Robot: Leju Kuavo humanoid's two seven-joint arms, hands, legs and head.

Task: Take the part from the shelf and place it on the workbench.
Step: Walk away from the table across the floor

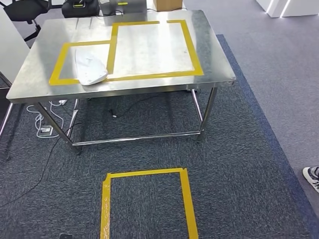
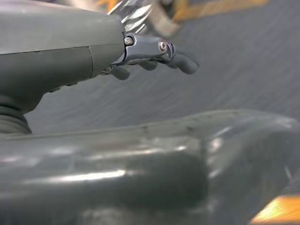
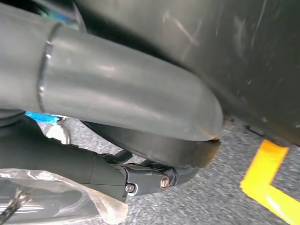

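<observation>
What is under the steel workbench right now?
Under the steel workbench lie dark carpet, a black cable, and white cables with a power strip near the left legs. The tabletop hides the floor farther back.

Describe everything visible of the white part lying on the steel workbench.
The white part is a pale, smooth, shell-like piece, seemingly plastic, with a rounded outline and a few faint marks on top. It lies flat on the workbench, near the front edge, inside the smaller yellow tape rectangle, with its lower rim overlapping the tape's front strip. Nothing else touches it. Its underside cannot be seen.
</observation>
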